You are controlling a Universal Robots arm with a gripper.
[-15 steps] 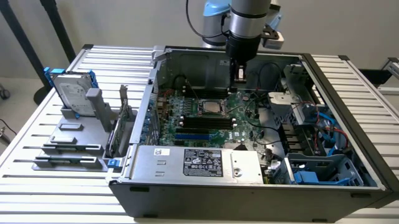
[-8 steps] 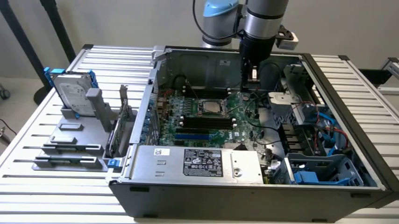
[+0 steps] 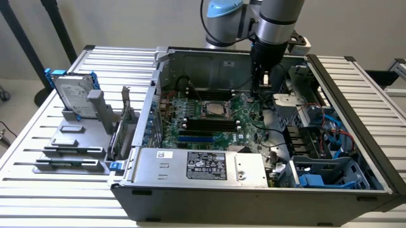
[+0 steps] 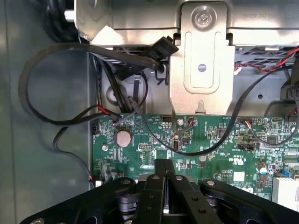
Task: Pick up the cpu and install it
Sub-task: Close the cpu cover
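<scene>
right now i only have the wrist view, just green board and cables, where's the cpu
observer: the cpu sits at the socket in the middle of the board, to the exterior view's left of the gripper.
operator: anything off to the side
observer: a hard drive stands upright outside the case, on the exterior view's left.
operator: and nearest that camera
observer: a grey labelled power supply box lies along the case's near edge.

Slatted metal table (image 3: 51,194) bears open computer case (image 3: 254,199), grey fixture rack (image 3: 70,152).
</scene>
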